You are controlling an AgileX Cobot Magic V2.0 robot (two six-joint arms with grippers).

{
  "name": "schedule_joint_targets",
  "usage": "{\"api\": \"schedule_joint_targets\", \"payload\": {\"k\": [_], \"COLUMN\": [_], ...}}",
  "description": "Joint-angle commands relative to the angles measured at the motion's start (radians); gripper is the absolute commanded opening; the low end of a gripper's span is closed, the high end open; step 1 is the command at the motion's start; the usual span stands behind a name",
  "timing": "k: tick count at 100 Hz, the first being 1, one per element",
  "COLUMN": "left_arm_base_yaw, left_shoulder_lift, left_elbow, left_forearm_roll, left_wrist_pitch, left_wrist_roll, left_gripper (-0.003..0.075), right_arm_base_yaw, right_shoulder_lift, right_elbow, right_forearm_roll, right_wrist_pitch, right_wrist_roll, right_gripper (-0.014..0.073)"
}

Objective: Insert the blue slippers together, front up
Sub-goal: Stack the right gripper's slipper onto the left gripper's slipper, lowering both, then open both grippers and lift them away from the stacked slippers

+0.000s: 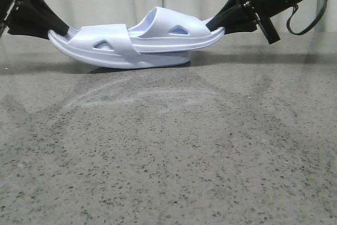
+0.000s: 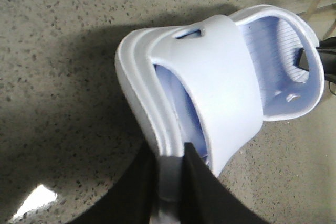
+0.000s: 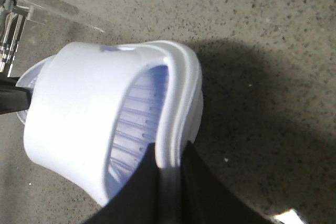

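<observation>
The two pale blue foam-rubber slippers (image 1: 139, 43) sit nested near the far edge of the speckled grey counter (image 1: 168, 156). The left gripper (image 1: 59, 29) and right gripper (image 1: 215, 25) each clamp one sole rim. Uneven pulling could separate the pair.

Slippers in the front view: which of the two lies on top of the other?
The slipper held by the right hand lies on top; its sole overlaps the slipper held by the left hand, which sits lower.
</observation>
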Motion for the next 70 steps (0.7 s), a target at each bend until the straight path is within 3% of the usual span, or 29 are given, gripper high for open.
{"api": "schedule_joint_targets", "payload": {"k": [1,13,31,43,55,62,70], "left_arm_base_yaw": [-0.045,-0.045,-0.045,-0.045,-0.045,-0.045,-0.045], "left_shoulder_lift": [-0.047,-0.047,-0.047,-0.047,-0.047,-0.047,-0.049], "left_elbow": [-0.037,-0.037,-0.037,-0.037,-0.037,-0.037,-0.040], "left_forearm_roll": [-0.157,-0.114,-0.036,-0.008,0.018,0.018,0.018], "left_wrist_pitch": [0.149,0.149,0.149,0.143,0.104,0.081,0.062], "left_wrist_roll": [-0.001,-0.001,0.007,0.032,0.048,0.055,0.079], "left_gripper": [0.0016,0.0016,0.0057,0.0193,0.0389,0.0442,0.0445], "right_arm_base_yaw": [0.026,-0.024,-0.116,-0.171,-0.215,-0.236,-0.258], "right_shoulder_lift": [-0.046,-0.051,-0.081,-0.123,-0.156,-0.175,-0.191], "right_elbow": [-0.029,-0.029,-0.029,-0.029,-0.029,-0.029,-0.029], "right_forearm_roll": [0.065,0.067,0.069,0.064,0.036,0.021,0.018], "right_wrist_pitch": [0.226,0.248,0.276,0.276,0.276,0.276,0.276], "right_wrist_roll": [-0.004,0.011,0.011,0.011,0.011,0.011,0.011], "right_gripper": [-0.0006,0.0097,0.0150,0.0166,0.0166,0.0166,0.0166]}}
